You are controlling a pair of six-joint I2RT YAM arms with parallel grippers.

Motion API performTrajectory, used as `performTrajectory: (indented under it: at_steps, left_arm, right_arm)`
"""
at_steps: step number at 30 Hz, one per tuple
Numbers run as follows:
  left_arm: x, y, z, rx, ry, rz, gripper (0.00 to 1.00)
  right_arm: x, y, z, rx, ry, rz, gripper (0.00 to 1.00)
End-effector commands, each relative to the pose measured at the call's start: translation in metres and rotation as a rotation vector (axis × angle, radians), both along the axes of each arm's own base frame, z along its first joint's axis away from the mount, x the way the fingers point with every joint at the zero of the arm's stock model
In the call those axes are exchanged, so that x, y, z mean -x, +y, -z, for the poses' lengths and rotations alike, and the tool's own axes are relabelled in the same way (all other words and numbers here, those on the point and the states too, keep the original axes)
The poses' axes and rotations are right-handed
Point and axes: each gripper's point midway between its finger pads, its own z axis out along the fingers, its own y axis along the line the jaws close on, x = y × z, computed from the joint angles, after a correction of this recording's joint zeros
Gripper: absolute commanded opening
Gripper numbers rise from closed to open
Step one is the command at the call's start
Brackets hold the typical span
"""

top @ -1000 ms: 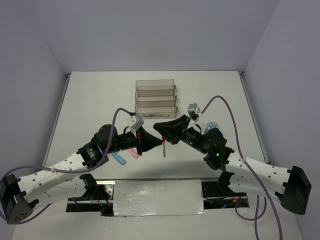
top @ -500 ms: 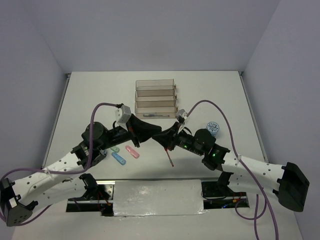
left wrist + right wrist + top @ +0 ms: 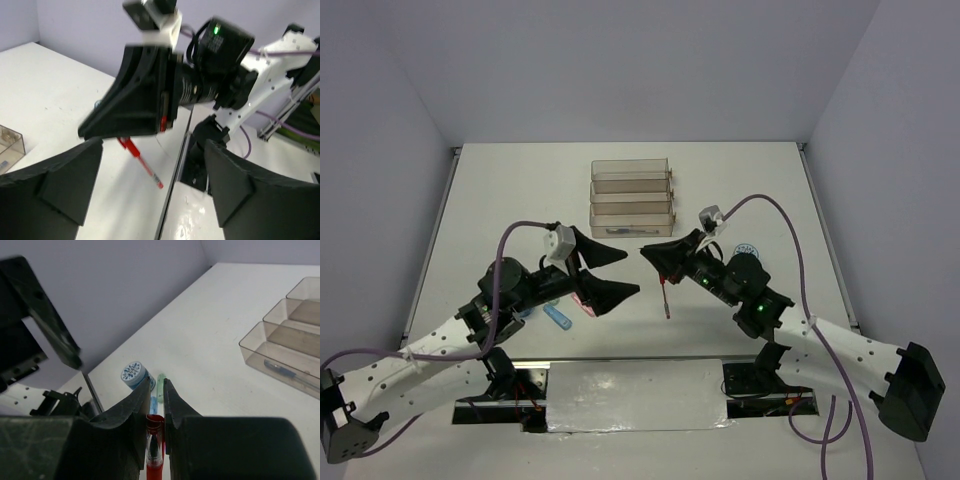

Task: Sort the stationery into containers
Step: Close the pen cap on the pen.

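Right gripper (image 3: pixel 658 258) is clamped on the red pen (image 3: pixel 666 298), which hangs in front of the trays (image 3: pixel 632 200); can't tell if its tip touches the table. Left gripper (image 3: pixel 630 272) has fingers spread wide, holding nothing. Pink capsule (image 3: pixel 583 303) is mostly hidden under it, with the blue capsule (image 3: pixel 558 318) just beside. Blue roll (image 3: pixel 748 251) is half-covered by the right arm. The nearest tray holds what's probably a blue pen (image 3: pixel 285 371), blurry.

A white table (image 3: pixel 500 200) spreads beneath the left end effector (image 3: pixel 632 273) and the right end effector (image 3: pixel 658 265) and runs on well beyond them. Pale lilac walls (image 3: pixel 640 70) close it in past both end effectors and out to either side. Nearer than both, at the table's near edge, lies a pale rectangular panel (image 3: pixel 635 395), possibly glossy.
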Motion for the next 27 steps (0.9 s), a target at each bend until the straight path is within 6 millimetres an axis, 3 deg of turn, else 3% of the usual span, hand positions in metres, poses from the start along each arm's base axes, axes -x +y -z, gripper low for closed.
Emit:
performTrajectory:
  at_steps: [1,6,12,18,20,24,27]
  left_arm:
    - [0.011,-0.006,-0.002,0.034,-0.020,0.075,0.99]
    - [0.005,-0.017,0.013,0.024,0.037,0.091,0.99]
    - [0.024,-0.034,0.007,0.090,0.037,0.255,0.99]
    - [0.022,-0.047,0.011,0.107,0.054,0.284,0.95]
    - [0.025,-0.048,0.005,0.127,0.044,0.302,0.93]
    - [0.022,-0.052,0.003,0.121,0.039,0.302,0.73]
    - [0.021,-0.053,0.000,0.126,0.030,0.295,0.70]
  right_arm:
    - [0.000,-0.008,-0.057,-0.142,-0.085,0.029,0.00]
    - [0.016,-0.014,-0.088,-0.249,-0.171,-0.023,0.00]
    - [0.034,-0.015,-0.106,-0.340,-0.253,-0.100,0.00]
    - [0.039,-0.014,-0.113,-0.370,-0.277,-0.124,0.00]
    - [0.038,-0.014,-0.115,-0.374,-0.278,-0.119,0.00]
    - [0.038,-0.012,-0.118,-0.387,-0.281,-0.132,0.00]
    - [0.040,-0.011,-0.121,-0.399,-0.287,-0.144,0.00]
